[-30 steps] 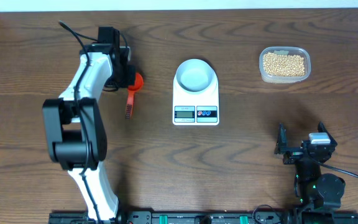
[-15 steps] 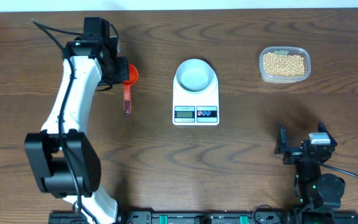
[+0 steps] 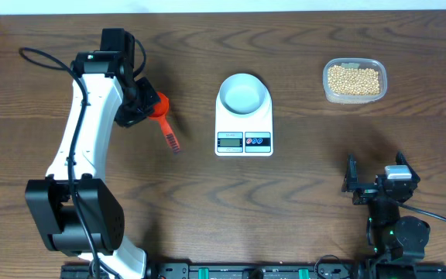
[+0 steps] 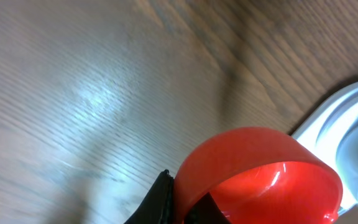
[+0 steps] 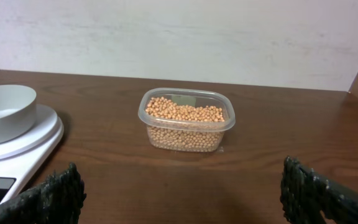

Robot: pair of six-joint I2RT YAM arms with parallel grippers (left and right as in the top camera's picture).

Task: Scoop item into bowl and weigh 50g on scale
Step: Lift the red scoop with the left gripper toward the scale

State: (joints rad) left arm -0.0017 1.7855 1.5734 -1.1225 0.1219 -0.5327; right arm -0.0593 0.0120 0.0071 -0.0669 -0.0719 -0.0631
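My left gripper point(image 3: 147, 106) is shut on a red scoop point(image 3: 161, 108) by its cup rim, left of the scale; its handle point(image 3: 171, 138) points toward the front right. In the left wrist view the red cup point(image 4: 260, 174) fills the lower right, a dark finger point(image 4: 160, 199) against its wall. The pale bowl point(image 3: 243, 94) stands empty on the white scale point(image 3: 244, 116). The tan beans point(image 3: 353, 79) fill a clear container point(image 3: 355, 80) at the back right, also in the right wrist view point(image 5: 185, 118). My right gripper point(image 3: 378, 184) is open and empty at the front right.
A white wall runs behind the table's back edge point(image 5: 179, 37). The bowl and scale show at the left edge of the right wrist view point(image 5: 11, 124).
My left arm has lifted the red scoop and swung it: the handle now points front right instead of straight to the front. The right arm has not moved.
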